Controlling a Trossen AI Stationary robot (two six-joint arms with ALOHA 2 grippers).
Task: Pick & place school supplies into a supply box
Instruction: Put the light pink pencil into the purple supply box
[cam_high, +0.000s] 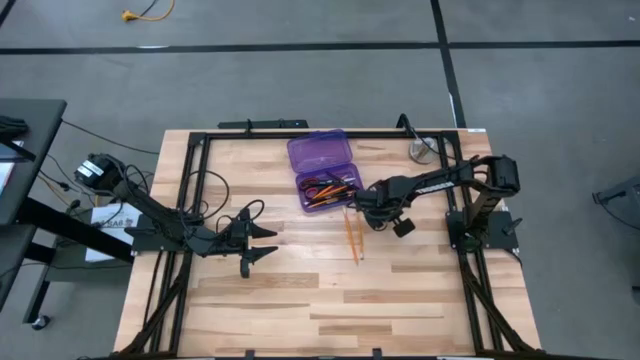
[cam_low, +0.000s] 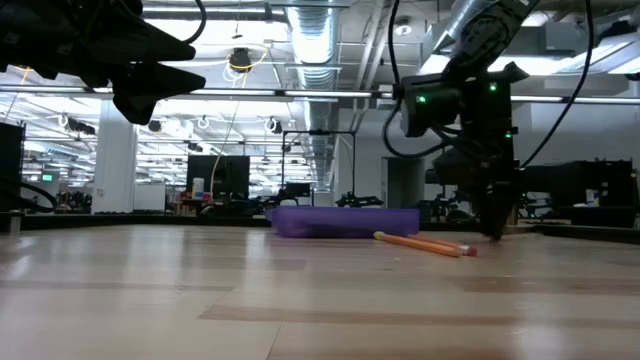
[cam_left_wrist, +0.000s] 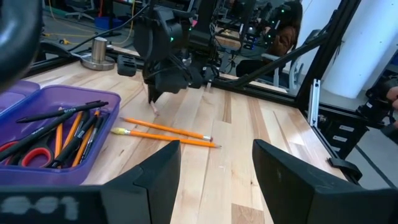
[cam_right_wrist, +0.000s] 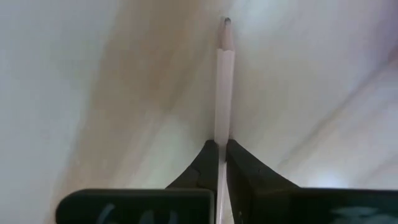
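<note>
The supply box (cam_high: 318, 155) is a purple case lying open at the table's far middle. Its tray (cam_left_wrist: 50, 174) holds pens, pencils and red-handled scissors (cam_left_wrist: 28, 152). Two orange pencils (cam_left_wrist: 166, 133) lie flat on the wood just nearer than the box, also seen in the high view (cam_high: 353, 238). My right gripper (cam_high: 360, 208) stands over the wood beside the tray, shut on a third pencil (cam_right_wrist: 222, 93). My left gripper (cam_left_wrist: 214, 180) hangs open and level at the table's left (cam_high: 262, 245), holding nothing. My right gripper pinches the pencil's shaft (cam_right_wrist: 222, 134) between its two fingertips (cam_right_wrist: 208, 163), some way behind the sharpened tip (cam_right_wrist: 226, 22). The fingers come steeply from above and lie across the pencil. I cannot tell whether the pencil is clear of the wood.
A round grey metal disc (cam_high: 425, 150) stands at the far right corner. Black frame rails (cam_high: 300, 133) run round the tabletop, with an upright post (cam_left_wrist: 314, 68) at the right side. Bare wood spreads across the near half (cam_high: 330, 310).
</note>
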